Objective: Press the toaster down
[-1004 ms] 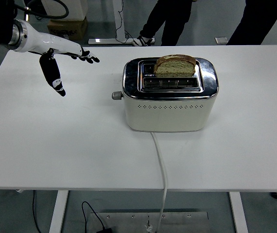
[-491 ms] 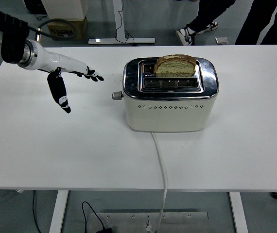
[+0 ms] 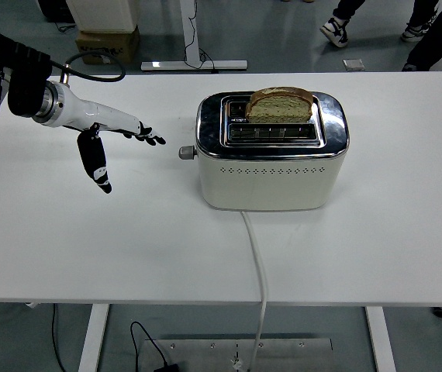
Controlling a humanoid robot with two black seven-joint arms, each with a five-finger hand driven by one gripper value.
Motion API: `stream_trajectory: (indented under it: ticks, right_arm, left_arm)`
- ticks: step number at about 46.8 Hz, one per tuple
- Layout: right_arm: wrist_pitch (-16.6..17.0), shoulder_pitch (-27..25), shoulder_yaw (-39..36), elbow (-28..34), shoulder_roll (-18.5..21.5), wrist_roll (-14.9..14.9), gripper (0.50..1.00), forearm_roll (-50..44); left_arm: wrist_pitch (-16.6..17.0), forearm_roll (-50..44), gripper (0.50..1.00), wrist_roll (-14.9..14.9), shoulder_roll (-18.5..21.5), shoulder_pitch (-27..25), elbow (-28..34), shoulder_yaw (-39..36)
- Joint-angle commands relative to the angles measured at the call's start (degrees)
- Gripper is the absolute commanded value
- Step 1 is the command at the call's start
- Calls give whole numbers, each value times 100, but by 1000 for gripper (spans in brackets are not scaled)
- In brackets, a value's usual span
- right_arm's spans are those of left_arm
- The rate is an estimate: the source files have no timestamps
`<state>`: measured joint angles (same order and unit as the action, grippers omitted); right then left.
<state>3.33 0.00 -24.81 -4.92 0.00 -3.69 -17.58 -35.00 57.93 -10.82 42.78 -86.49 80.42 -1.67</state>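
A cream toaster (image 3: 271, 167) with a chrome top stands in the middle of the white table (image 3: 89, 240). A slice of bread (image 3: 280, 104) sticks up out of its far slot. Its lever knob (image 3: 185, 153) juts from the left end, raised. My left hand (image 3: 120, 151) hovers left of the toaster, fingers spread, thumb hanging down, holding nothing. The fingertips (image 3: 156, 140) are a short way left of the knob and slightly higher, not touching it. The right arm is out of view.
The toaster's white cord (image 3: 257, 256) runs from its front over the table's near edge. People's legs and shoes (image 3: 334, 29) show beyond the far edge. A cardboard box (image 3: 106, 43) sits on the floor at the back left.
My left hand has moved right and nearer, closer to the lever knob. The people behind the table have shifted to the right. Toaster and bread are unchanged.
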Motion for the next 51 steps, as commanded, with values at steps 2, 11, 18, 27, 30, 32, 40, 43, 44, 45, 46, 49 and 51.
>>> stream_trajectory:
  ticks: [2,11,18,27,30,32,40,43,44,45,46,49,51]
  right_arm:
    - [1,0,2,0,0,0,1000,0]
    - [1,0,2,0,0,0,998,0]
    - [1,0,-6,0,0,0,998,0]
    - [1,0,-6,0,0,0,1000,0]
    - [1,0,2,0,0,0,998,0]
    - [1,0,2,0,0,0,998,0]
    - [1,0,-6,0,0,0,998,0]
    - [1,0,2,0,0,0,998,0]
    - [1,0,-6,0,0,0,998,0]
    - [1,0,2,0,0,0,998,0]
    - [1,0,-6,0,0,0,1000,0]
    - [1,0,2,0,0,0,998,0]
    - [1,0,2,0,0,0,998,0]
  left_arm:
    - [0,8,1000,36,-7,1,-9,0]
    - [0,8,1000,45,-50,176,-9,9]
    - [0,8,1000,45,-42,291,-18,9]
    - [0,-53,1000,54,-7,264,-35,53]
    - [0,-80,1000,54,2,229,-44,88]
    - [0,-80,1000,54,11,229,-53,141]
    - [0,-80,1000,54,-24,229,-106,264]
    - [0,-80,1000,54,-50,264,-167,273]
    - [19,-80,1000,62,-59,273,-185,264]
    - [63,-80,1000,62,-77,291,-202,264]
    - [107,-80,1000,62,-103,291,-211,264]
    - [274,-89,1000,71,-147,343,-272,264]
    - [362,-80,1000,97,-165,396,-299,264]
